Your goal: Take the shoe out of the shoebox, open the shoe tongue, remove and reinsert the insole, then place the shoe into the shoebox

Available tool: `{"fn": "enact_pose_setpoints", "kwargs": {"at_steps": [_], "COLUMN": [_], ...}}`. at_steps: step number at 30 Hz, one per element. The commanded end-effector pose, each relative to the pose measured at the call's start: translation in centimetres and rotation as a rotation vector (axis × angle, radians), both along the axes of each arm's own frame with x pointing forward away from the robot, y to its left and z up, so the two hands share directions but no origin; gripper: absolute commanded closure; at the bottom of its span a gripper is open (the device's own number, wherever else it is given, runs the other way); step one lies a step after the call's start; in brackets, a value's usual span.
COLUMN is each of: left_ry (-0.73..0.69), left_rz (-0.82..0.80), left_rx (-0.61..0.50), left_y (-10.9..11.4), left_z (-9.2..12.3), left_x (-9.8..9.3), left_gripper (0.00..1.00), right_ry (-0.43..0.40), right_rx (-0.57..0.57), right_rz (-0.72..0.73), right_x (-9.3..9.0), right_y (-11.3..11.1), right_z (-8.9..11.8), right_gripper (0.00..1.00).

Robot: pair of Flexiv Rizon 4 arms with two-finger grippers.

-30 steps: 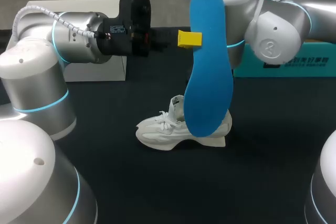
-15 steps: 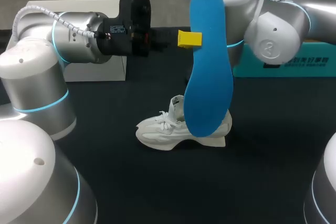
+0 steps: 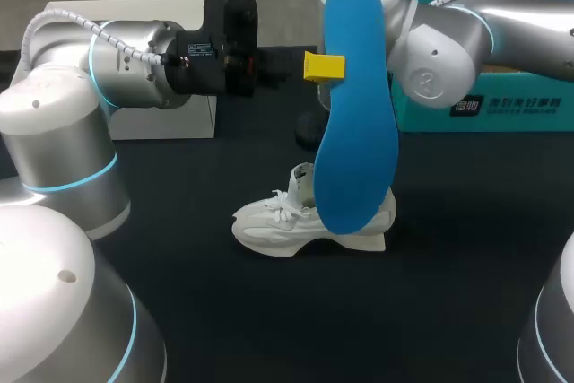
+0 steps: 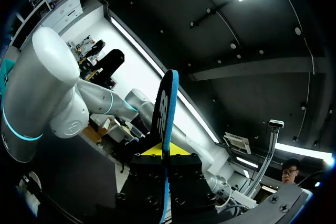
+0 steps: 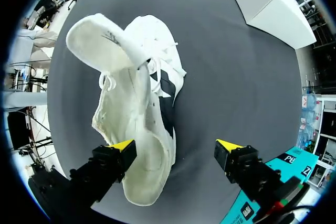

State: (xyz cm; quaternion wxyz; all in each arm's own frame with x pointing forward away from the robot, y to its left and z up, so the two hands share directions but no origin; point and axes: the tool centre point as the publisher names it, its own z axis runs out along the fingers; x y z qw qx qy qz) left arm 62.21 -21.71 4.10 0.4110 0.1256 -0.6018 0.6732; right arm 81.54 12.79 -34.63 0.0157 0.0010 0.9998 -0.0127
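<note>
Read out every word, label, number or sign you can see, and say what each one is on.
No text can be quoted with confidence.
On the teal shoebox: white print, too blurred to read.
On the left arm, a small white label: too small to read.
On the blue insole: a white mark, seen edge-on, unreadable.
On the white shoe: none seen.

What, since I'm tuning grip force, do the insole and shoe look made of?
Insole: probably foam, matte blue face; thin, yet stands unbent. Shoe: soft white textile upper, seemingly, with floppy tongue and laces; thick smooth sole, perhaps foam or rubber.
</note>
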Motion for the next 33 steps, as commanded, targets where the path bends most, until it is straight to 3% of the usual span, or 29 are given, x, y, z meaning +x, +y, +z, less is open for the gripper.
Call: {"fn": "enact_pose_setpoints", "kwargs": {"at_steps": [1,3,4,5,6,13,14,15,20,31,33], "left_ry": [0.000,0.000,0.000,0.000,0.000,0.000,0.000,0.000,0.000,0.000,0.000], "left_rz": [0.001,0.001,0.001,0.001,0.001,0.001,0.001,0.001,0.001,0.001,0.001], "left_rx": [-0.001,-0.001,-0.001,-0.001,-0.001,-0.001,-0.001,-0.001,-0.001,-0.001,-0.001], "left_y": [0.0,0.0,0.0,0.0,0.0,0.0,0.0,0.0,0.0,0.0,0.0], "left_z": [0.0,0.0,0.0,0.0,0.0,0.0,0.0,0.0,0.0,0.0,0.0], "left_x": [0.0,0.0,0.0,0.0,0.0,0.0,0.0,0.0,0.0,0.0,0.0], "left_gripper": [1.00,1.00,1.00,1.00,1.00,1.00,1.00,1.00,1.00,1.00,1.00], "right_ry": [0.016,0.019,0.022,0.024,0.027,0.068,0.075,0.081,0.127,0.127,0.142], "right_rx": [-0.018,-0.014,-0.015,-0.016,-0.016,-0.020,-0.021,-0.020,-0.004,-0.004,0.039], "right_rz": [0.008,0.008,0.006,0.003,0.000,0.000,-0.001,-0.003,0.001,0.001,-0.153], "right_x": [0.7,0.8,0.8,0.7,0.7,0.0,-0.2,-0.4,-1.7,-1.7,-1.8], "right_y": [1.3,1.4,1.4,1.4,1.4,1.6,1.7,1.7,1.9,1.9,1.3], "right_z": [-1.0,-1.3,-1.4,-1.5,-1.6,-2.5,-2.7,-2.8,-3.4,-3.4,-2.8], "right_gripper": [0.00,0.00,0.05,0.29,0.46,0.75,0.83,0.99,1.00,1.00,1.00]}}
